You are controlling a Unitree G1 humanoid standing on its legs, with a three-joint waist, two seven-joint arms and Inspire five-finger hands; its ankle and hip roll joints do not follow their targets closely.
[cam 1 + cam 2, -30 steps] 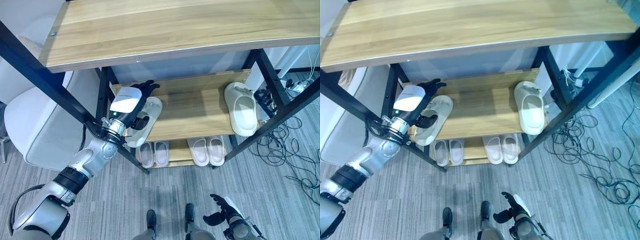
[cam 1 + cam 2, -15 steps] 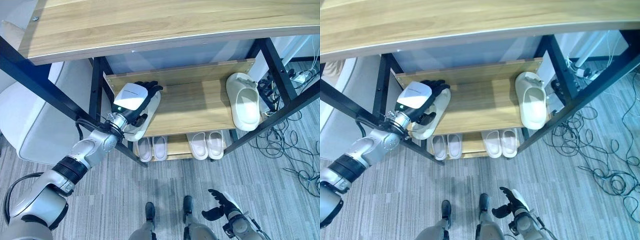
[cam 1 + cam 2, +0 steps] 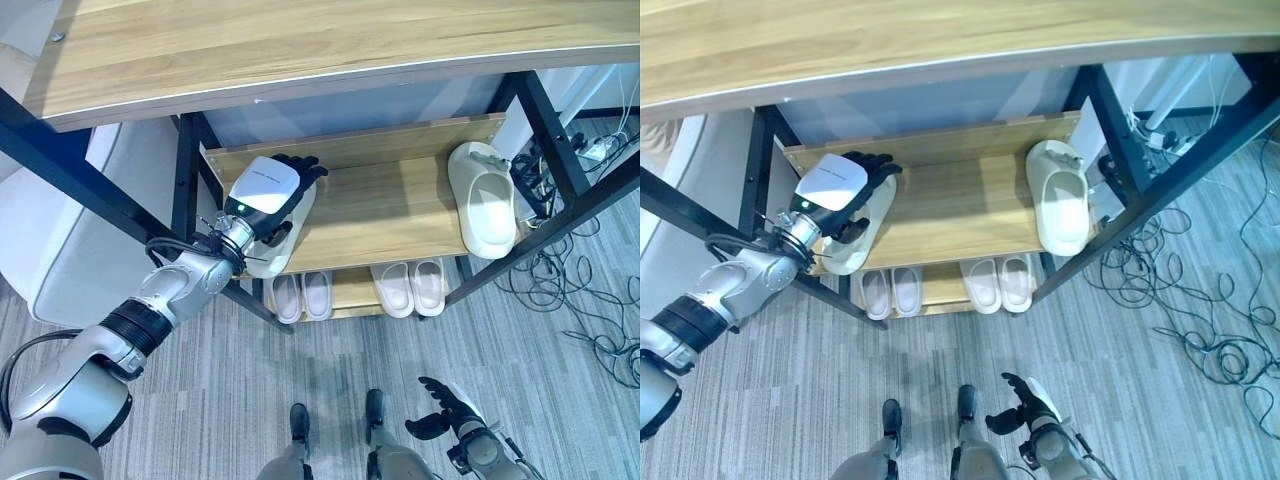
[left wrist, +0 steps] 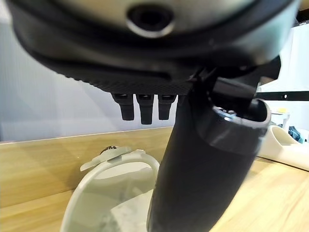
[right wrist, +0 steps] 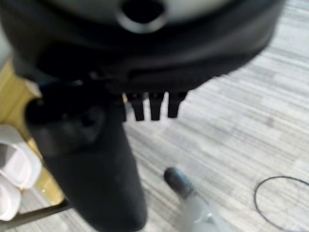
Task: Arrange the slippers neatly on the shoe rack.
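A cream slipper (image 3: 266, 262) lies at the left end of the rack's middle shelf (image 3: 380, 215), its heel over the front edge. My left hand (image 3: 265, 190) rests above it with straight fingers (image 4: 140, 107) over the strap and the thumb (image 4: 207, 159) beside it; the slipper (image 4: 108, 193) shows just below the hand. A matching cream slipper (image 3: 483, 205) lies at the shelf's right end. My right hand (image 3: 440, 415) hangs low over the floor, fingers relaxed and holding nothing.
Two pairs of pale slippers (image 3: 303, 297) (image 3: 412, 287) stand on the lower shelf. The wide wooden top board (image 3: 300, 40) overhangs the shelves, and black posts (image 3: 560, 150) frame the rack. A white chair (image 3: 60, 260) stands at the left; cables (image 3: 590, 330) litter the floor at the right.
The camera has shifted, moving the whole picture. My left hand stays over the left slipper, a little lower and closer to it. The right hand hangs as before.
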